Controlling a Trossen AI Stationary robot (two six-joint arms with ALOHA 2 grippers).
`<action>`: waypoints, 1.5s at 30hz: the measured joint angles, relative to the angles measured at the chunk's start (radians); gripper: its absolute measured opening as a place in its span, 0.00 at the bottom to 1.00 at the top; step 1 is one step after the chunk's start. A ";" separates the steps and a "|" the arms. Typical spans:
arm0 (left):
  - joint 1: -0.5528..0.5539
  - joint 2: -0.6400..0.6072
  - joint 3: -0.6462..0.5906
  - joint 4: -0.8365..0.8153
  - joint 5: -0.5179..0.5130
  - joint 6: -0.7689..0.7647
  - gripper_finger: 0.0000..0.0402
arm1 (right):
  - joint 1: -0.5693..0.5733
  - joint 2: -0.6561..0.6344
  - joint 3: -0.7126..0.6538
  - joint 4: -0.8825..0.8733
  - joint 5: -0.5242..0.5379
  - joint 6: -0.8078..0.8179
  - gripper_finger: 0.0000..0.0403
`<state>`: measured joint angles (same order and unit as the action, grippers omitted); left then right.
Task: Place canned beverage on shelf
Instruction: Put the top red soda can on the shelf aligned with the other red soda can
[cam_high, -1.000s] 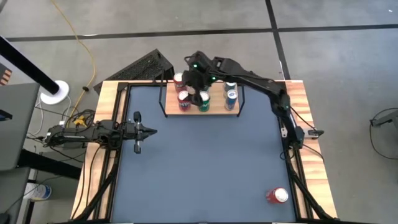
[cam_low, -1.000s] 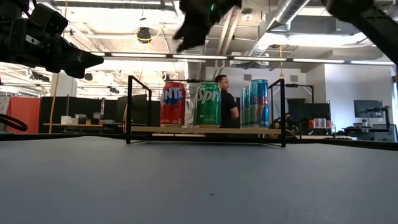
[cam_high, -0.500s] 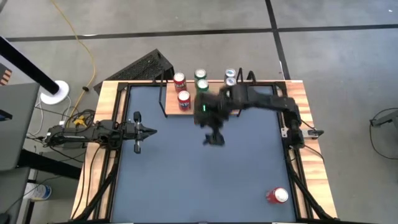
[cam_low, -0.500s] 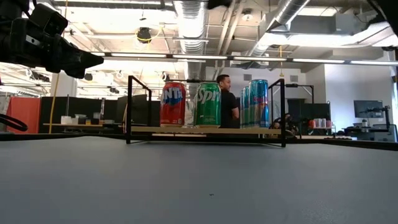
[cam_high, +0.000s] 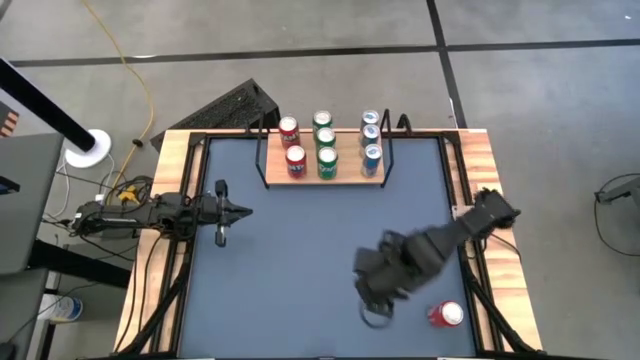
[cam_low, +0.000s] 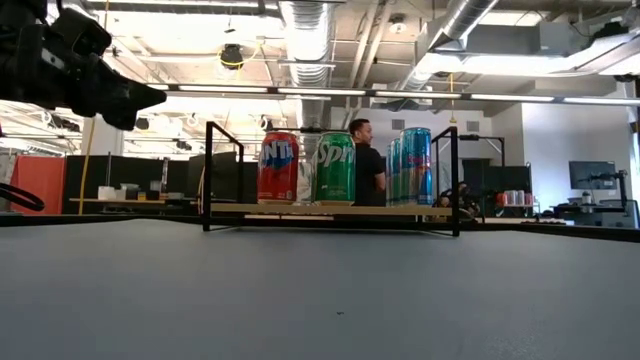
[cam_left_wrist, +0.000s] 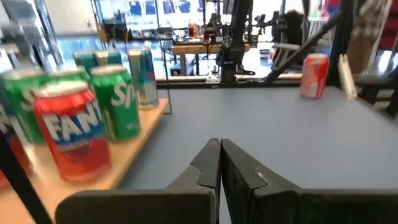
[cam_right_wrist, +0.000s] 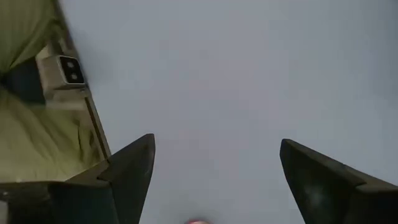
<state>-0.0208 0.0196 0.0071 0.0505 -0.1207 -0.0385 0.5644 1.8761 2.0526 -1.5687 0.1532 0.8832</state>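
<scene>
High view: at the near right corner of the table (cam_high: 300, 260) a red can (cam_high: 446, 315) stands alone, well apart from the shelf. The right gripper (cam_high: 376, 312) hangs just beside it, on the side toward the table's middle, fingers spread wide and empty; the right wrist view shows them parted over bare table, with a sliver of red at the edge between them. That arm is much the nearer, so the pickup looks like its job: a short shift toward the can, then close. Farther back, the left gripper (cam_high: 234, 211) waits at the left edge, fingers pressed together. At the far edge, the shelf (cam_high: 325, 172) holds red, green and blue cans in rows.
</scene>
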 joint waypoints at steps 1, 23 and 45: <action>0.000 0.000 0.000 0.000 0.021 -0.080 0.00 | 0.033 -0.020 -0.045 -0.002 0.016 0.075 0.81; 0.001 0.005 0.007 -0.002 -0.176 -0.630 0.01 | 0.425 -0.196 -0.481 0.013 -0.105 0.994 0.81; 0.001 0.006 0.009 -0.009 -0.148 -0.648 0.63 | 0.513 -0.320 -0.852 0.397 -0.182 1.189 0.81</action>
<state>-0.0200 0.0261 0.0162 0.0418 -0.2691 -0.6860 1.0775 1.5557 1.2002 -1.1719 -0.0288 2.0724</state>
